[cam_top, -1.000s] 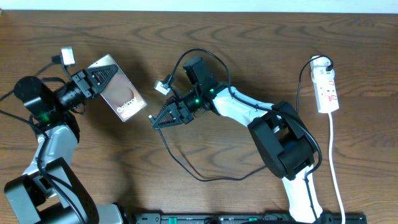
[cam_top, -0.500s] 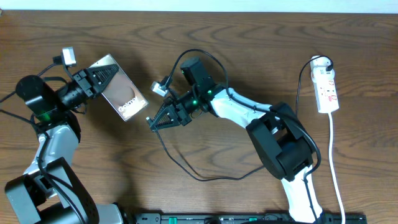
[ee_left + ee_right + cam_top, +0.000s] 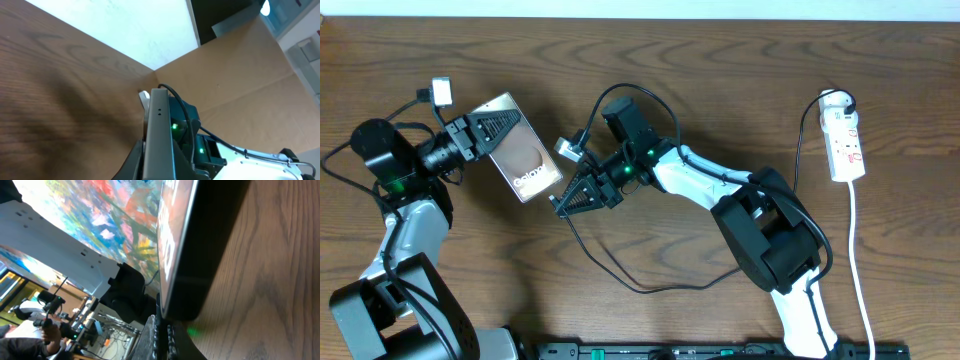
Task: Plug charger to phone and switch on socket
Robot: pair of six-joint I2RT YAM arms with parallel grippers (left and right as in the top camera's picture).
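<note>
My left gripper (image 3: 488, 130) is shut on the phone (image 3: 525, 160) and holds its upper end, face up and tilted, above the table. In the left wrist view the phone (image 3: 159, 135) shows edge-on between my fingers (image 3: 135, 162). My right gripper (image 3: 565, 200) is shut on the charger's plug end, right at the phone's lower corner. The charger cable (image 3: 642, 290) loops from it across the table. In the right wrist view the phone's end (image 3: 200, 245) shows at the top centre, just beyond my fingertips (image 3: 162, 335). The plug tip is mostly hidden. The socket (image 3: 847, 140) lies at the far right.
A thick black robot cable (image 3: 650, 90) arcs over my right arm. The socket's white cord (image 3: 860, 270) runs down the right side to the front edge. A black rail (image 3: 720, 350) lines the table's front edge.
My right gripper has moved left and down with the charger, close to the phone's lower end. My left gripper has shifted the phone slightly to the right.
</note>
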